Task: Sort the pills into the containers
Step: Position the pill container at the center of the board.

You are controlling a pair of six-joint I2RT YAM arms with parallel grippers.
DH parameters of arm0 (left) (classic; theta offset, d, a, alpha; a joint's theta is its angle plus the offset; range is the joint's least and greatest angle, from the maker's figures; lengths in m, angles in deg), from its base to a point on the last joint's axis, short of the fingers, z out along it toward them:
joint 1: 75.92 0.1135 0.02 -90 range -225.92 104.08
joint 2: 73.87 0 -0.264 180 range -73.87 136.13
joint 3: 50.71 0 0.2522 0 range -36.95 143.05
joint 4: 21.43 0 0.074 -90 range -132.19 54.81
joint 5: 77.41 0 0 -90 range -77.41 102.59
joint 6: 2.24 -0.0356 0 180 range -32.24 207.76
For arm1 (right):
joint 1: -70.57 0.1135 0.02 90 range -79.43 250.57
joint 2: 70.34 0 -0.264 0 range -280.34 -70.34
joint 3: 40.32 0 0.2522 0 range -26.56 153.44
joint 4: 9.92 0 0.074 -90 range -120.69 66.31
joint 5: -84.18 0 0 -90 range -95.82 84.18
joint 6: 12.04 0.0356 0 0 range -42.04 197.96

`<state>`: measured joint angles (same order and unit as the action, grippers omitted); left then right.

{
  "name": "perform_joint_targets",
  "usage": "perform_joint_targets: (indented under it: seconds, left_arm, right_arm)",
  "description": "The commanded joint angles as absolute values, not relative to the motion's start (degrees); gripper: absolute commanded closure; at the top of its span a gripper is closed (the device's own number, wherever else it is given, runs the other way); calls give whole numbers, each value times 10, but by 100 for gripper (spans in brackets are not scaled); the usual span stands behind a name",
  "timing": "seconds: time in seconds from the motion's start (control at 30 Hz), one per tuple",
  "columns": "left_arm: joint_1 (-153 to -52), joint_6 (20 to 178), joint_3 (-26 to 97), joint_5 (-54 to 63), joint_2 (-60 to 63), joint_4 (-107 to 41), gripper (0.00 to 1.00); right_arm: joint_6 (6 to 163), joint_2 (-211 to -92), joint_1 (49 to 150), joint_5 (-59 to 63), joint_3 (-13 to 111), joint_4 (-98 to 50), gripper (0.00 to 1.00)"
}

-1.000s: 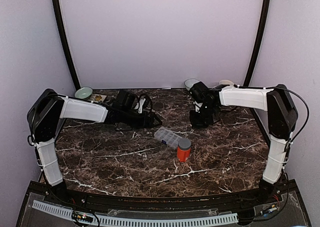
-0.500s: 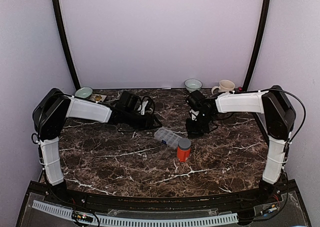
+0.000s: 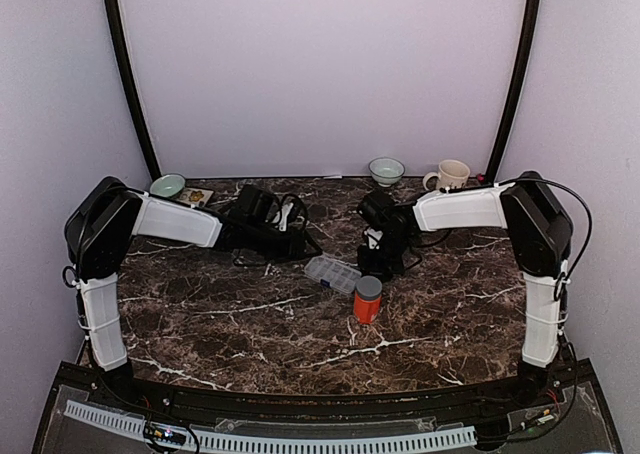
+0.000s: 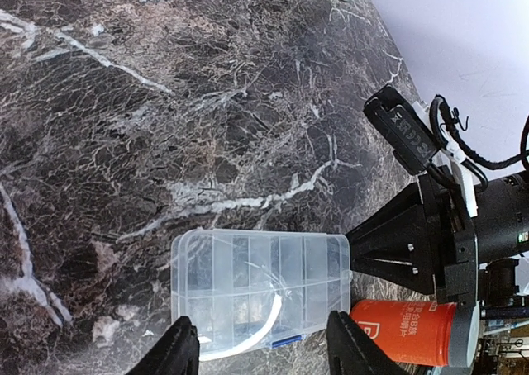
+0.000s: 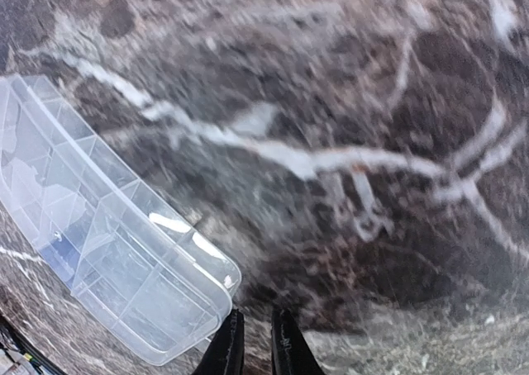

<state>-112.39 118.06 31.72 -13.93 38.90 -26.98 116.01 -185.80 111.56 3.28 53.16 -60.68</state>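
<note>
The clear organiser box (image 3: pixel 333 274) lies flat and closed in the middle of the marble table (image 3: pixel 230 324). My left gripper (image 3: pixel 305 246) is at its left side. In the left wrist view the box (image 4: pixel 256 280) sits just ahead of that gripper (image 4: pixel 260 324), which is open, one fingertip over each near corner. My right gripper (image 3: pixel 372 266) points down at the box's far right end. Its fingers (image 5: pixel 230 346) are almost together beside the box's corner (image 5: pixel 194 301), with nothing between them. I cannot make out any pills.
An orange bottle with a grey cap (image 3: pixel 368 299) stands just in front of the box, also visible in the left wrist view (image 4: pixel 405 332). At the back wall are a pale bowl (image 3: pixel 386 169), a mug (image 3: pixel 450 174), a green bowl (image 3: pixel 167 185) and a small dish (image 3: pixel 197 196).
My right arm has swung left and nearer, from just behind the box down to the box's end, uncovering the bowl and mug. The left arm has barely shifted. The box has moved slightly left.
</note>
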Motion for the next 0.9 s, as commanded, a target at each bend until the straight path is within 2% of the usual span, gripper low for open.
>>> perform_joint_targets:
  seconds: [0.0, 0.67, 0.87]
  left_arm:
    - [-1117, 1184, 303, -152, 385, -258, 44]
    - [-1091, 1190, 210, -121, 302, -261, 44]
    - [-1089, 1193, 203, -92, 254, -268, 40]
  right_arm:
    - [1154, -1887, 1121, 49, 576, -597, 88]
    - [1121, -2013, 1120, 109, 767, -628, 85]
    - [1108, -2025, 1114, 81, 802, -647, 82]
